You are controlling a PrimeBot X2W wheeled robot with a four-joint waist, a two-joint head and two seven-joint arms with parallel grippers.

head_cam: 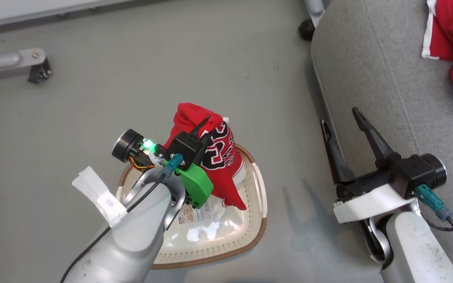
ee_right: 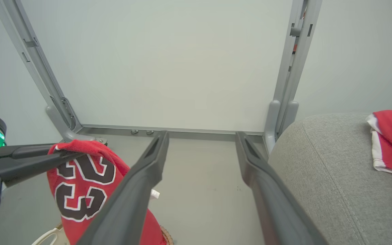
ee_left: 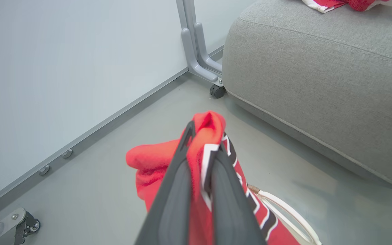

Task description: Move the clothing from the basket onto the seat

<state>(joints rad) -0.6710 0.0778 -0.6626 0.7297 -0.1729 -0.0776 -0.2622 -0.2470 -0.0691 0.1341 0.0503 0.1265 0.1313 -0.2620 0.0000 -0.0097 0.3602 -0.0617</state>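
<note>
As left fingers [ee_left: 172,197] pinch jersey [head_cam: 222,157] above basket [head_cam: 226,244], castered frame [ee_left: 196,58] beside seat [ee_left: 318,75].

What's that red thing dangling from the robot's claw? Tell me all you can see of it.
It is a soft red jersey with a black number 23 outlined in white and some white trim. The left gripper pinches a bunched fold at its top, so it hangs limp and creased, its lower end over the basket.
</note>
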